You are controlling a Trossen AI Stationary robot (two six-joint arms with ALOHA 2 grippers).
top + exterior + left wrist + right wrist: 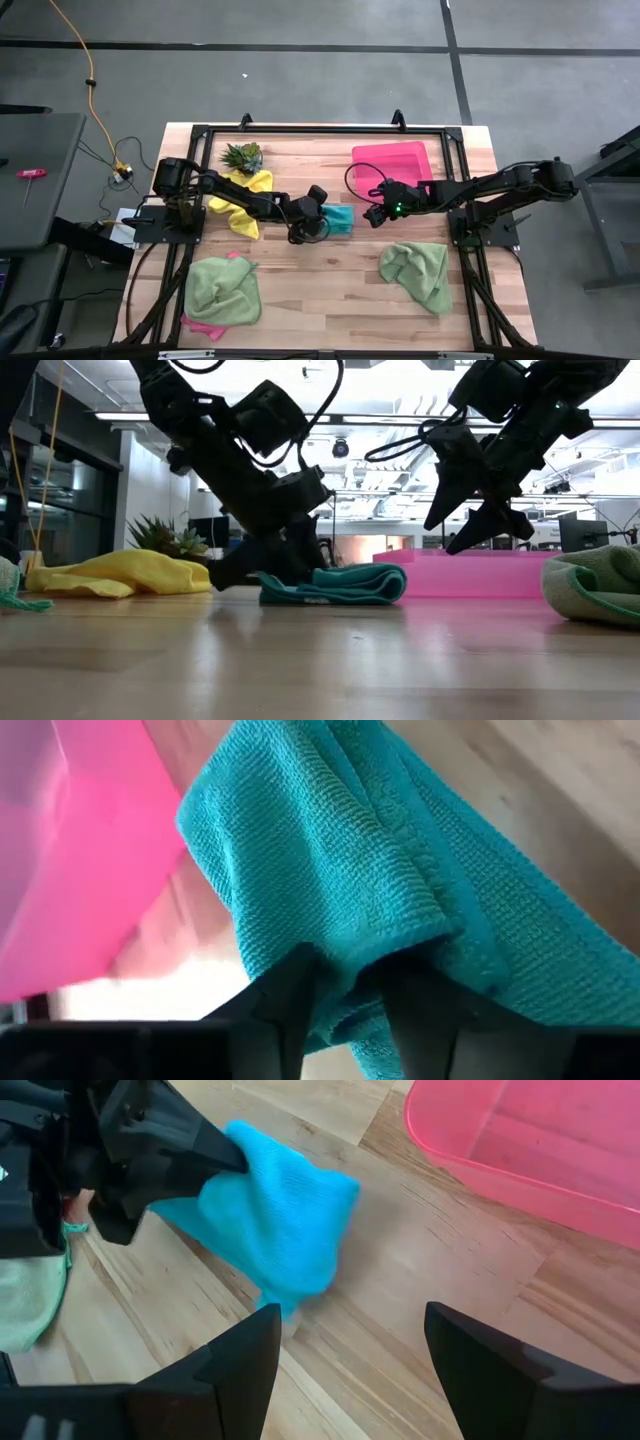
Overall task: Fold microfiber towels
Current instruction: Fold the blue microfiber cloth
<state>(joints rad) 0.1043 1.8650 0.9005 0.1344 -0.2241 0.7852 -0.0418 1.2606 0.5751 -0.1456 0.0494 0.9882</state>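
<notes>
— While the left gripper is clenching a bunched edge of the teal towel, where is that towel sitting?

— It is lying folded on the table near the middle, just beside the pink tray. The right gripper is hovering close to its far side with fingers spread wide, holding nothing.

— How should this step be handled?

— I am judging that the fold is nearly made, so the left gripper should be keeping its pinch low and pressing the layers flat rather than dragging. The right one could be steadying the free edge so the cloth is not sliding toward the tray. Letting go too high risks the fold springing open.

— And moving outward, how many things are you counting?

— Five towels: one teal, one yellow towel beside the small plant, two light green, one green towel at the near left and another green towel at the near right, and one pink towel peeking out under the left green one. One tray, one plant, two arms.
</notes>
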